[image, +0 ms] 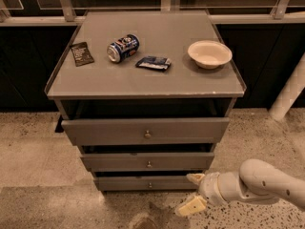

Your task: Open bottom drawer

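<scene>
The bottom drawer (138, 183) is the lowest grey front of the cabinet, with a small round metal knob (150, 185). It stands pushed in, set back under the middle drawer (147, 161). My gripper (193, 192) is low at the right, in front of the bottom drawer's right end. It is open, with one cream fingertip (195, 178) near the drawer front and the other (189, 206) lower, toward the floor. It holds nothing. The white arm (262, 185) comes in from the right edge.
The top drawer (145, 130) sticks out furthest. On the cabinet top (95, 82) lie a tipped can (123, 47), a dark packet (82, 53), a blue packet (153, 63) and a white bowl (209, 54). A white post (288, 92) stands at the right. The floor is speckled stone.
</scene>
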Action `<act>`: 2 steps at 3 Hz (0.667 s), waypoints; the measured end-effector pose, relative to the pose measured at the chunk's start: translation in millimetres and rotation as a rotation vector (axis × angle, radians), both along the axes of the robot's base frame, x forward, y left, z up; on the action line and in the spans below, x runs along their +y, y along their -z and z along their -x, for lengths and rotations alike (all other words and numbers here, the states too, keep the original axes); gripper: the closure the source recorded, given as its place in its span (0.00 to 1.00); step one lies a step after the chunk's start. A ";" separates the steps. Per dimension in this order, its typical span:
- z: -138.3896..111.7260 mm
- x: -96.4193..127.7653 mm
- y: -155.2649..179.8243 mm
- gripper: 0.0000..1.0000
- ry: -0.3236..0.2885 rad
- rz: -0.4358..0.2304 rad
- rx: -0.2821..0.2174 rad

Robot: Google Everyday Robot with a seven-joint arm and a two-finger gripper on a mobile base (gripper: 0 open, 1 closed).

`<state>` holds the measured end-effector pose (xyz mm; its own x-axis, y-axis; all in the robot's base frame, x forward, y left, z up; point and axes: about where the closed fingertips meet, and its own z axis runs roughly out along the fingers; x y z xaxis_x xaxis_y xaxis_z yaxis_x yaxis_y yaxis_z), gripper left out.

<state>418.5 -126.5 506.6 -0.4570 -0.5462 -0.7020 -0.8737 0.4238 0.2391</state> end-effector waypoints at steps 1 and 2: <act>0.0 0.0 0.0 0.42 0.000 0.000 0.000; 0.0 0.1 0.0 0.65 0.000 0.000 0.000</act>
<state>418.5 -126.4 506.5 -0.4570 -0.5462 -0.7020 -0.8737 0.4237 0.2391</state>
